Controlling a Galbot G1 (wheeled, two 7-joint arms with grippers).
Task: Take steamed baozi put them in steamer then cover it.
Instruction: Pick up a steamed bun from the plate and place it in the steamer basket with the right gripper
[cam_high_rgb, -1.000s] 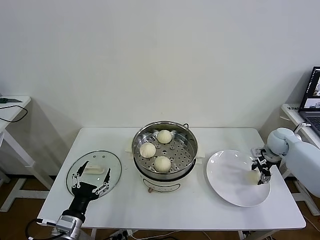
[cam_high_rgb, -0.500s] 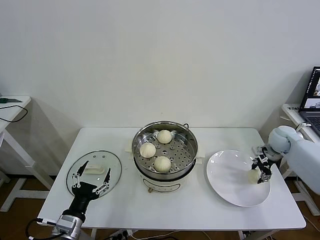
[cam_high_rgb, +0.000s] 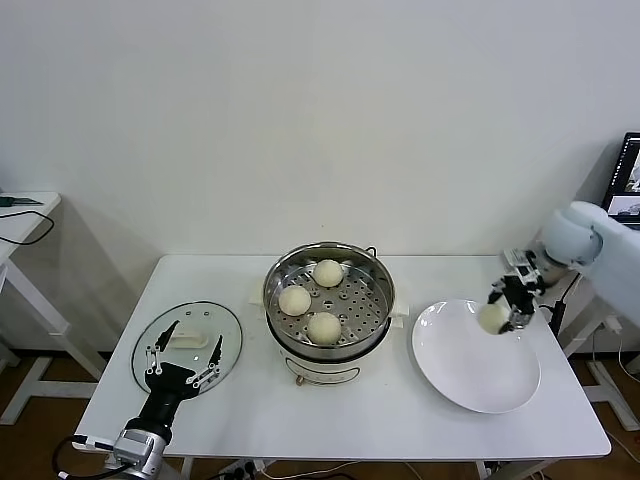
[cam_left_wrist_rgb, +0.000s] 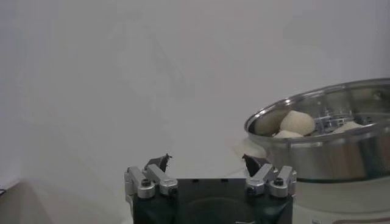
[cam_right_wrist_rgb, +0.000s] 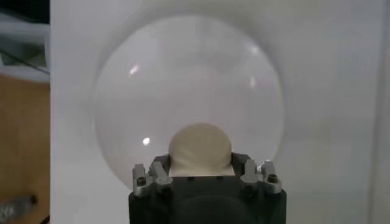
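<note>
White counter before a pale wall: right gripper pinches a cream-white round bun, raised over the flat white plate at right. Three buns sit in the central shiny steel steamer. Left gripper hangs spread over the clear glass lid at left
</note>
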